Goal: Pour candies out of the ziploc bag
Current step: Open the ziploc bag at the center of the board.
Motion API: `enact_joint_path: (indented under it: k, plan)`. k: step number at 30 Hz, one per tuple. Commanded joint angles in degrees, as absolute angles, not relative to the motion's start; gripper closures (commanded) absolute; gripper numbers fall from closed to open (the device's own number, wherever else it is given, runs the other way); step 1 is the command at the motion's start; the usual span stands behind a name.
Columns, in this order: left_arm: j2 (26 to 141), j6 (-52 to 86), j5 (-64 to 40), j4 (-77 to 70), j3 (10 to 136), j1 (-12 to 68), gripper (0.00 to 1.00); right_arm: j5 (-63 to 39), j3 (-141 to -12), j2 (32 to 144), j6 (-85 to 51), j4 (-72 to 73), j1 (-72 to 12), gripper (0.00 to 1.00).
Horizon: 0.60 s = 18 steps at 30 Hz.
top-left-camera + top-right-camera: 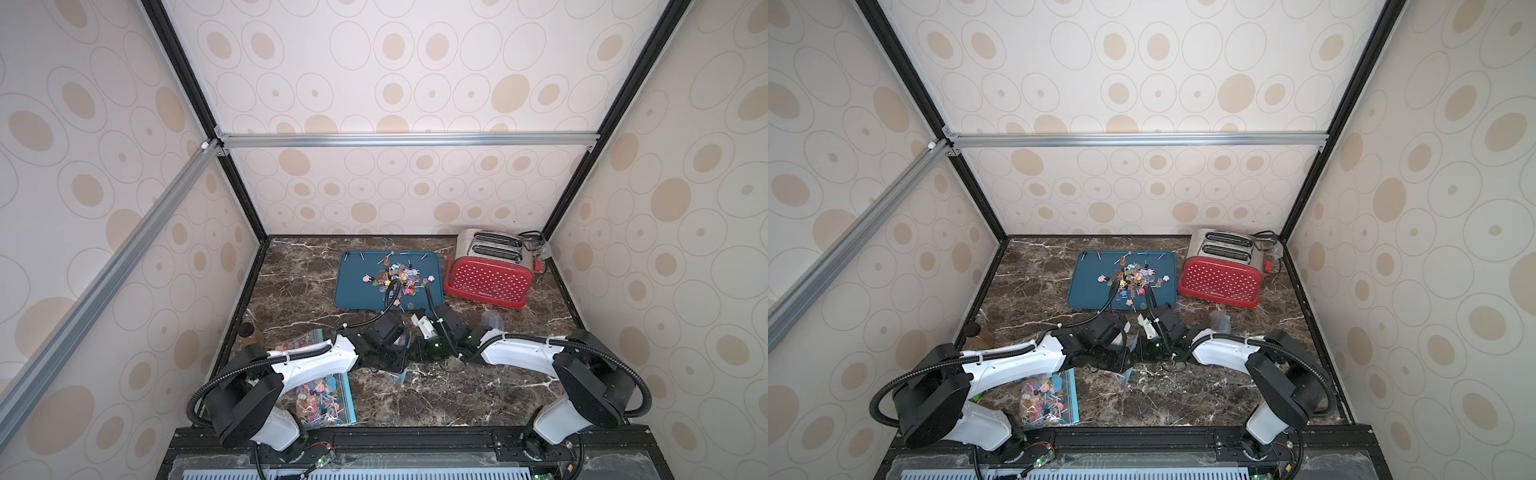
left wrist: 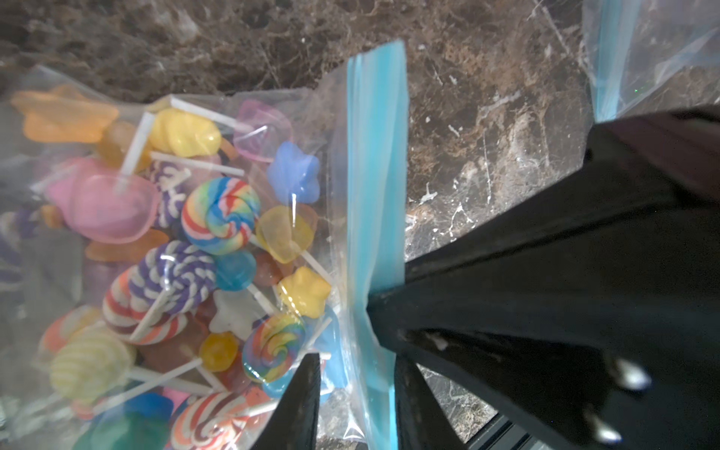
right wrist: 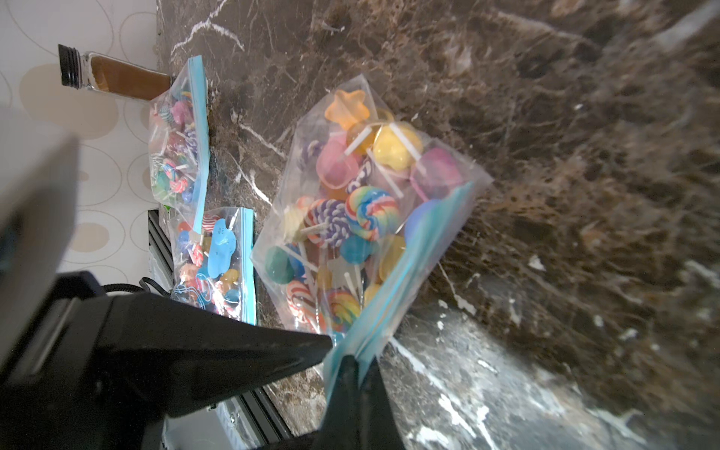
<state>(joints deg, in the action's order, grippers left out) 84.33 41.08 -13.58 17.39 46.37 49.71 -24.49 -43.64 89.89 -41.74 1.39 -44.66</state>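
- Where the two arms meet near the front middle of the marble table [image 3: 584, 117], a clear bag [image 3: 374, 187] is held between them; whether its bottom rests on the table I cannot tell;
- the right gripper [image 3: 360, 364] has its jaws pressed together on one end of the bag's blue zip strip [image 3: 409, 257], pinching it;
- the left gripper [image 2: 356, 374] has its jaws spread, with a finger [image 2: 302, 401] on either side of the same strip and a gap showing on the candy side;
- the candies [image 2: 220, 214], small lollipops on white sticks, are all inside the bag, packed against the strip;
- a second bag [image 3: 179, 136] and a third bag [image 3: 214, 265], both full, lie by the table's left edge, near a jar [image 3: 117, 80] of something brown;
- in both top views a blue tray [image 1: 353, 291] [image 1: 1088, 286] at the back holds loose lollipops [image 1: 395, 278] [image 1: 1133, 278]; a red toaster [image 1: 488, 274] [image 1: 1219, 282] stands just beside it on the right.
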Motion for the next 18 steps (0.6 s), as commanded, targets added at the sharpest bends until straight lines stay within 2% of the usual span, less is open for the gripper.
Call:
enact_joint_path:
  k: [1, 18]
  plan:
    - [84.8, 41.0, -12.5, 17.9, 46.5, 49.5, 0.68, -25.1, -43.3, 89.6, -41.7, 2.0, -45.2, 1.00]
    - [84.2, 40.3, -10.9, 19.9, 46.1, 49.3, 0.73, -25.4, -43.0, 90.0, -41.5, 2.0, -45.2, 1.00]
